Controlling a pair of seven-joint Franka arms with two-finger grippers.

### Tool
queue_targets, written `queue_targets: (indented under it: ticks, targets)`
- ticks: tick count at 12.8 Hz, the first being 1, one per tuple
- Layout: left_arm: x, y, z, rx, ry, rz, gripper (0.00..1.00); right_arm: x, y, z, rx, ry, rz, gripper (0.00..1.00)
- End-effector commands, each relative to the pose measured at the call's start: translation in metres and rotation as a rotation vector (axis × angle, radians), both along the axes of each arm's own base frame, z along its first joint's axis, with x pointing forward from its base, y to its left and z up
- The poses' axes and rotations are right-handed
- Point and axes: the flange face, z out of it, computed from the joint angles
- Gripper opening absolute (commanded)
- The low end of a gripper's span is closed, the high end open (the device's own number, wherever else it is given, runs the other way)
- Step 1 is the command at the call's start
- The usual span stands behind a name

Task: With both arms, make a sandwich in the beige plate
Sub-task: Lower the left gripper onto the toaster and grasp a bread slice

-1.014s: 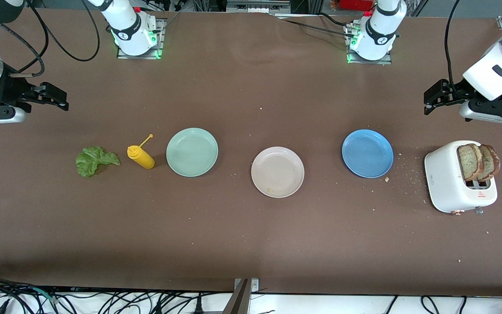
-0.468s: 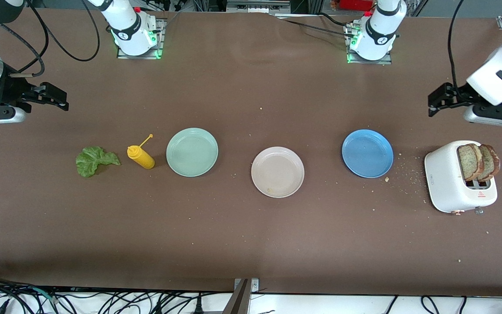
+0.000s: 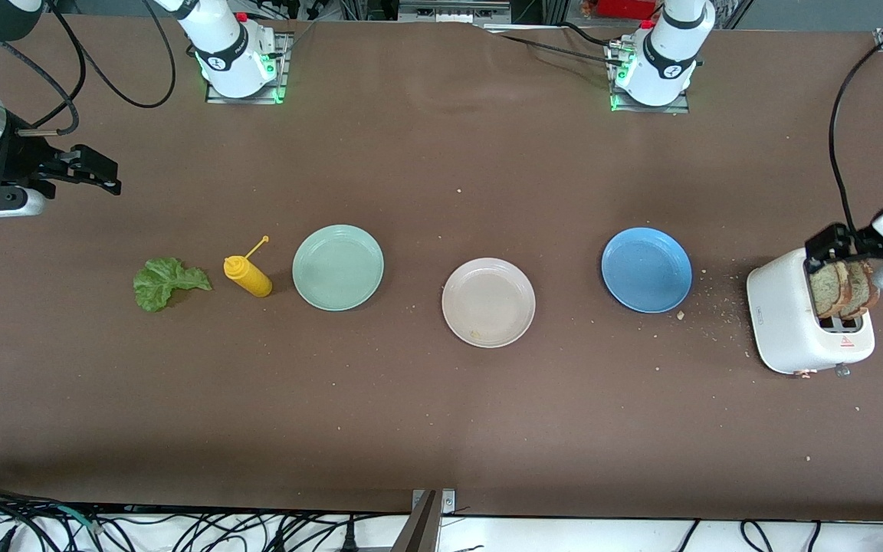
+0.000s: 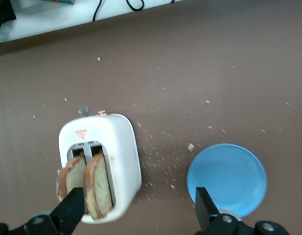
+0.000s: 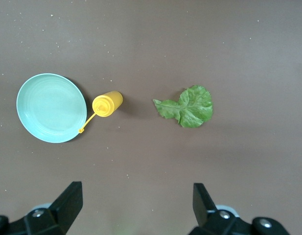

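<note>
Left gripper [image 3: 832, 249], jaws spread and empty, hangs over the bread slices [image 3: 840, 287] standing in the toaster [image 3: 790, 322]. Judgement: centre on one slice, descend straight, pinch lightly above the slot. Right gripper [image 3: 96, 170] waits open, over bare table near the lettuce [image 3: 165, 282]. Beige plate [image 3: 488, 302] sits mid-table, bare.

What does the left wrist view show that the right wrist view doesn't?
Only the left wrist view: the white toaster with two bread slices standing in its slots, crumbs, the blue plate beside it, and the open left gripper over them. Only the right wrist view: the mint-green plate, the yellow squeeze bottle, the lettuce leaf, and the open right gripper. Both share the brown table; neither shows the beige plate.
</note>
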Motion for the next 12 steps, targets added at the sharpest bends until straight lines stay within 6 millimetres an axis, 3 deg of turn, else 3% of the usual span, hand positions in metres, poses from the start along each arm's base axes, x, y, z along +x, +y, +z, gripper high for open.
queue_targets:
  ticks: [1,4,8,11,12]
  targets:
    - [0.020,0.044,-0.045,0.052,-0.012,-0.023,1.00,0.001,0.000,0.004,-0.011,-0.007,0.015,1.00]
    - [0.018,0.065,-0.087,0.046,-0.033,-0.008,1.00,0.001,0.000,0.004,-0.011,-0.007,0.015,1.00]
    - [-0.007,0.079,-0.128,0.027,0.039,0.030,1.00,0.001,0.000,0.003,-0.011,-0.006,0.015,1.00]
    - [-0.022,0.087,-0.144,0.014,0.065,0.052,1.00,0.001,0.000,0.004,-0.011,-0.007,0.015,1.00]
    - [-0.028,0.085,-0.147,0.013,0.078,0.051,0.86,0.001,0.000,0.004,-0.011,-0.007,0.015,1.00]
